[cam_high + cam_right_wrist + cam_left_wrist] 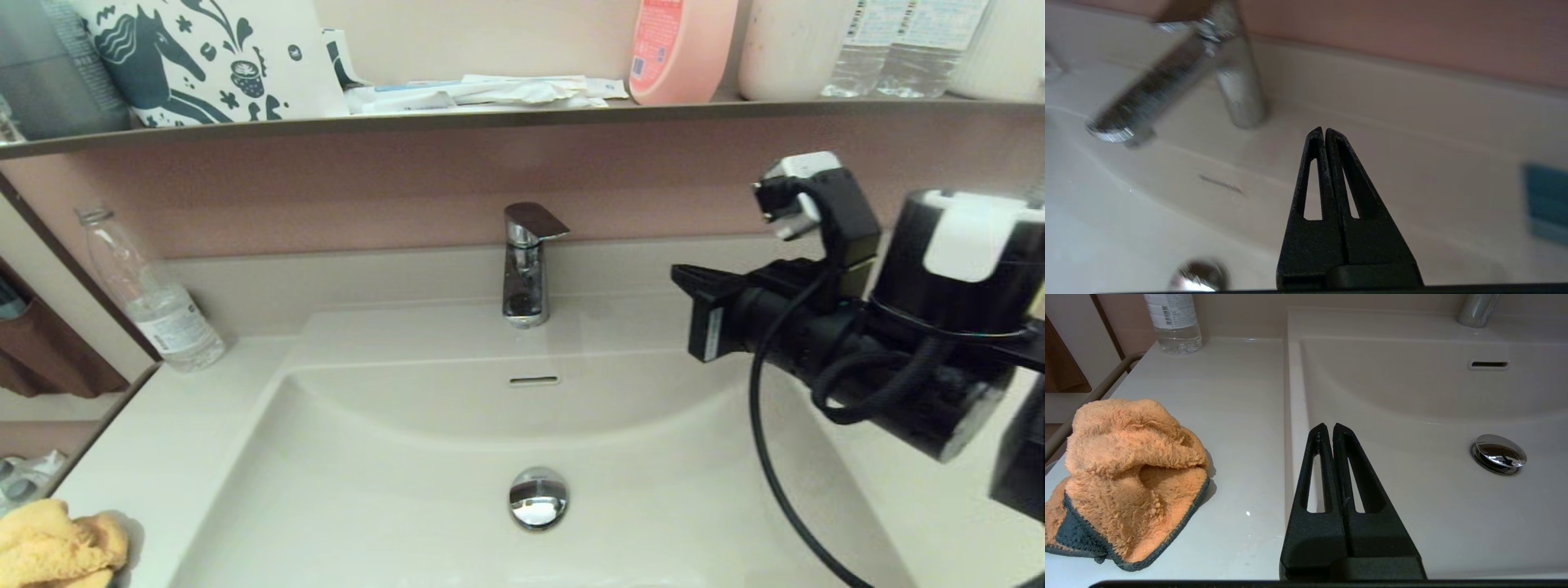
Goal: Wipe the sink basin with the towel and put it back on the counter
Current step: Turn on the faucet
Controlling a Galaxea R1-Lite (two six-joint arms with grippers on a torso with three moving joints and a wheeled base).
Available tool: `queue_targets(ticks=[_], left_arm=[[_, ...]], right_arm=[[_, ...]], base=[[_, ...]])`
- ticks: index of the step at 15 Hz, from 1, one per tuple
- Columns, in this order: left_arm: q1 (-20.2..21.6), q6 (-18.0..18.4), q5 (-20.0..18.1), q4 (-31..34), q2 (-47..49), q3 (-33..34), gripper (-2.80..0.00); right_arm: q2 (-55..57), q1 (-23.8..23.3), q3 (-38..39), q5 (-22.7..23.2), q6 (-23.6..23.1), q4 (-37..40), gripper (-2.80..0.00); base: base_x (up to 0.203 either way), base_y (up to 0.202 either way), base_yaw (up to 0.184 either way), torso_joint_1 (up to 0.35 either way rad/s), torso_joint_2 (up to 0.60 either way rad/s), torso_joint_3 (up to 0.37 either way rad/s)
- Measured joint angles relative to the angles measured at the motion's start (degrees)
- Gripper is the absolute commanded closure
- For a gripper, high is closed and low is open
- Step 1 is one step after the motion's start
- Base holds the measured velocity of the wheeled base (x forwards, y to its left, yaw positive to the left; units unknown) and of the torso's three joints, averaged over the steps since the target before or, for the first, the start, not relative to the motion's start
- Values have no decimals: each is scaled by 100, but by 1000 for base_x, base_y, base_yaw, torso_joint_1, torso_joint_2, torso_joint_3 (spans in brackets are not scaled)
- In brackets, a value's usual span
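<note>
The yellow-orange towel (53,547) lies bunched on the cream counter (163,441) at the near left, its grey-blue edge showing in the left wrist view (1131,473). My left gripper (1329,426) is shut and empty, hovering over the left rim of the sink basin (1412,416), with the towel off to its side and apart from it; this gripper does not show in the head view. My right gripper (684,282) hangs above the basin's right side (392,490). It is shut and empty too (1324,130), pointing at the ledge beside the faucet.
A chrome faucet (526,261) stands at the back centre, and a round drain plug (538,496) sits in the basin floor. A clear water bottle (155,302) stands on the back left counter. A blue tray (1545,200) lies on the right counter. A dark shelf (490,118) runs overhead.
</note>
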Motion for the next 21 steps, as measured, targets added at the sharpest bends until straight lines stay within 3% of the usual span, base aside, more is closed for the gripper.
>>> queue_targets(ticks=[5,13,21], left_arm=[[0,0,-1,0,0,0,0],[0,0,0,2,0,0,0],[0,2,-1,0,0,0,0]], right_arm=[[1023,357,-969,-1,-35,-227,0],[1655,399,-2019,-3,-415,-212,0],[1874,390,-2823,-37,-478,-166,0]], base=[[0,0,0,0,0,0],[0,0,0,0,0,0],[0,0,0,0,0,0]])
